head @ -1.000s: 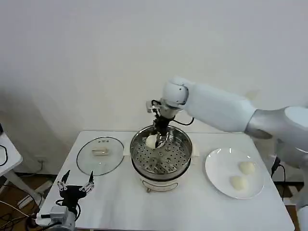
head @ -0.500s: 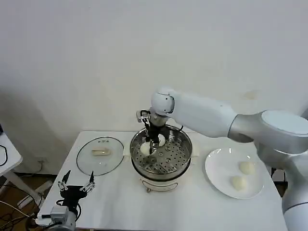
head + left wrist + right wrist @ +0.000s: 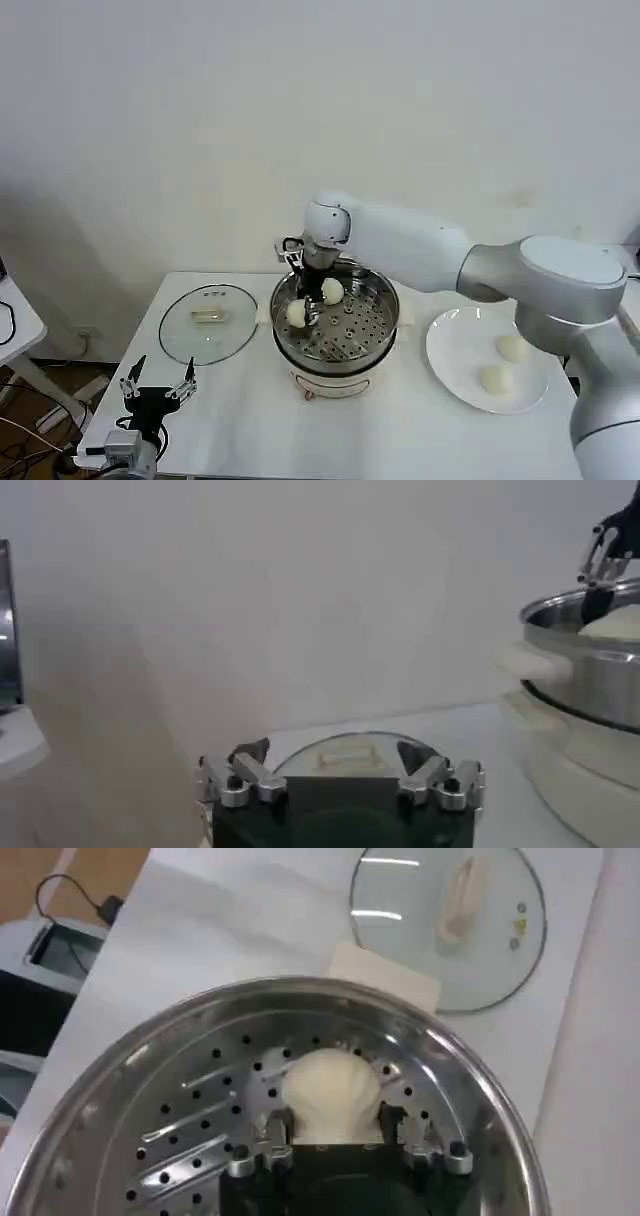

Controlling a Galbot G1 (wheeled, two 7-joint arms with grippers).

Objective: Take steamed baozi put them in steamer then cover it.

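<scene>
Right gripper (image 3: 306,303): you've got it down inside the round shiny stainless-steel steamer (image 3: 335,340), at the side nearest the lid, fingers pinching a pale cream-white round baozi (image 3: 331,1095) just over the perforated tray.
Hard to make out: from your head view the fingertips blur into the bun (image 3: 298,313); whether the bun touches the tray, you cannot tell.
Second bun in the pot: another smooth pale baozi (image 3: 332,290) sits just beside the right gripper, toward the back wall of the steamer.
Cut off: your right wrist view crops the near rim of the steamer (image 3: 470,1078), and the gripper's own body covers the bun's lower half.
Cover: the round clear glass lid with metal rim and pale oblong handle (image 3: 208,322) lies flat on the white table (image 3: 250,420), beyond the steamer's rim from the right gripper (image 3: 340,1138), well apart from it.
Left gripper (image 3: 157,388): parked raised at the table's near corner, fingers spread wide, nothing between them; the lid (image 3: 345,755) lies just ahead of it (image 3: 341,777).
Plate: a flat white round plate (image 3: 450,365) on the far side of the steamer from the lid, carrying two more cream buns (image 3: 513,348) and (image 3: 494,379).
In the way: your right arm's white forearm (image 3: 400,240) spans above the steamer's back rim.
</scene>
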